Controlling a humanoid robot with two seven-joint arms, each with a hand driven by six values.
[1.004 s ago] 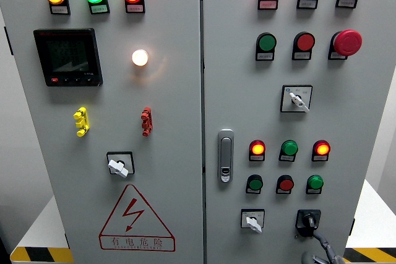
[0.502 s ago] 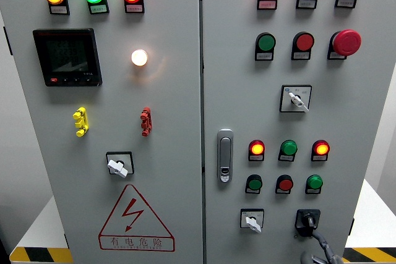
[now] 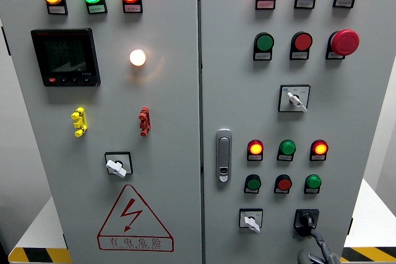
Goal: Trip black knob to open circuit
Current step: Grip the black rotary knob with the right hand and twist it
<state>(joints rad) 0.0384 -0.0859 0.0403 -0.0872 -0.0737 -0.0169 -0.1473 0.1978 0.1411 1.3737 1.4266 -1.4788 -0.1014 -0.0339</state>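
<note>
Head view, target: small black rotary knob on its black square plate, lower right of the grey steel cabinet door.
Right hand: grey fingers reach the knob from below; grip state cannot tell.
Left hand: unseen.
Progress: knob apparently not yet turned.

White wall; white floor; yellow-black hazard tape.
</note>
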